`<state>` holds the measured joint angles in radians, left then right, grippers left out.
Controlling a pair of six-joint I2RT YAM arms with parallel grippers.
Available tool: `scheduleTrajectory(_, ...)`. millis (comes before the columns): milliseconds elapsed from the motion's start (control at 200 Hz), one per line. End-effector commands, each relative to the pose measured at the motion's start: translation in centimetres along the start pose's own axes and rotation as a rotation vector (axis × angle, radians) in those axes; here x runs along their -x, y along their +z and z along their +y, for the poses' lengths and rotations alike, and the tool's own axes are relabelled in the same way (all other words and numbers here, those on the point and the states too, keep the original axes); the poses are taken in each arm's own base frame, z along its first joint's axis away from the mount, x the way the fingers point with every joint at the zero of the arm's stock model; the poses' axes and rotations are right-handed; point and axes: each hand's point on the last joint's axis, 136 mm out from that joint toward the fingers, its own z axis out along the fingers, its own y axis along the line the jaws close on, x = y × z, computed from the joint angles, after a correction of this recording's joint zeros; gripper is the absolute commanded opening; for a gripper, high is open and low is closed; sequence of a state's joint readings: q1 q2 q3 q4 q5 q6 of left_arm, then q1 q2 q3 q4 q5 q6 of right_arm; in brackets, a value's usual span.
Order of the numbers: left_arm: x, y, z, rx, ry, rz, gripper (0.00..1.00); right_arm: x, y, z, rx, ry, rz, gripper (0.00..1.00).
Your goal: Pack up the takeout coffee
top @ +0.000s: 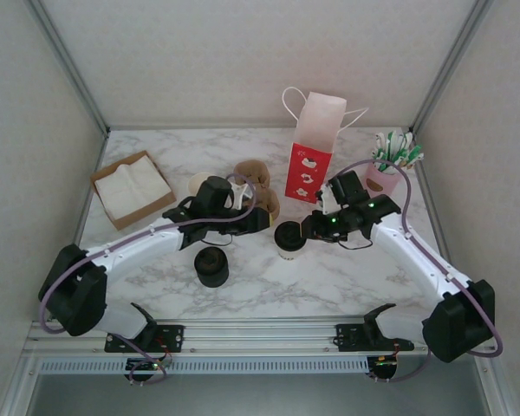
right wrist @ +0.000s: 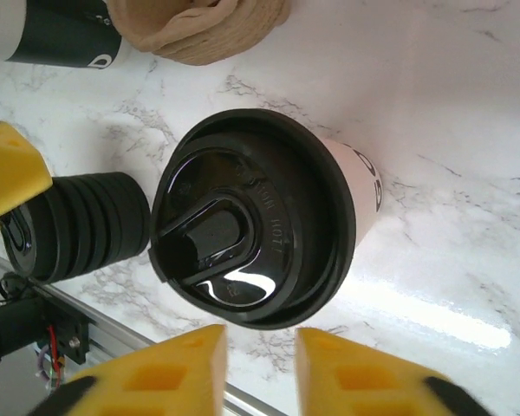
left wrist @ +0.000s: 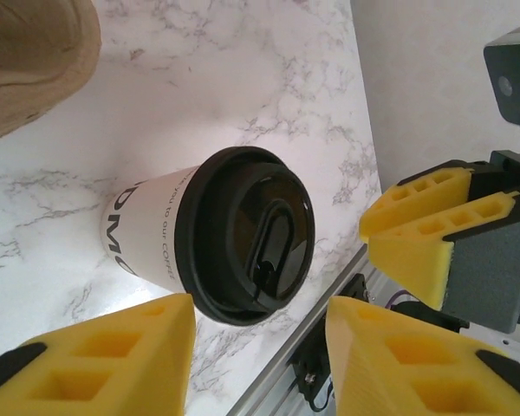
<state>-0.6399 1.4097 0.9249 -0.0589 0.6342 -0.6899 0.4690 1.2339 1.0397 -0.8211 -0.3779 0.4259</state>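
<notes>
Left pincer [left wrist: 260, 305] of mine gapes wide, holding nothing; the takeout coffee [left wrist: 210, 234] stands upright on the bench [left wrist: 269, 69] just ahead of it. My right pincer [right wrist: 261, 336], barely parted and empty, hovers at its other side.

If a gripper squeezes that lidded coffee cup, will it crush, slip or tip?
The coffee cup stands upright on a narrow base, so a high push may tip it. Its paper wall probably dents under a hard squeeze. The glossy black lid looks slippery.
</notes>
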Motion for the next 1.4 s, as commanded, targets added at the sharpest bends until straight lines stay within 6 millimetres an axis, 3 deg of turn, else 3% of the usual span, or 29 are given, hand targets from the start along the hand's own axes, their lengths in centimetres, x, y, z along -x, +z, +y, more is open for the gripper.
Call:
scheduleTrajectory(0,1.9,-2.5,-2.6,-0.003,0.066,-0.096,0.5,-0.1,-2.1,0.8,-0.004,-0.042,-0.035,0.38)
scheduleTrajectory(250,2.4,-7.6,-5.1,-0.008,0.109,-0.23,0.62,-1.2,-5.4,1.7,0.006,-0.078,-0.073,0.7)
scheduleTrajectory(451,2.1,-11.5,-4.7,0.045,0.131,-0.339,0.79,-2.4,-7.3,1.3,-0.027,-0.08,-0.086,0.98)
scheduleTrajectory(576,2.0,-13.3,-4.4,0.061,0.128,-0.403,0.99,-3.4,-8.2,0.7,-0.059,-0.065,-0.087,0.99)
scheduleTrajectory(696,2.0,-14.1,-4.5,0.066,0.123,-0.429,1.0,-3.9,-9.0,-0.3,-0.112,-0.021,-0.102,0.99)
scheduleTrajectory(926,2.8,-14.8,-4.9,0.092,0.115,-0.449,1.0,-2.5,-11.4,-2.6,-0.282,0.092,-0.208,0.99)
scheduleTrajectory(1177,4.8,-13.9,-5.0,0.151,0.117,-0.453,1.0,1.2,-13.8,0.7,-0.223,0.039,-0.273,0.99)
scheduleTrajectory(1322,7.2,-12.4,-6.2,0.158,0.153,-0.435,1.0,3.5,-15.1,4.9,-0.069,-0.082,-0.321,0.96)
scheduleTrajectory(1392,8.8,-11.7,-7.2,0.155,0.166,-0.43,1.0,4.7,-16.0,5.5,-0.076,-0.087,-0.349,0.94)
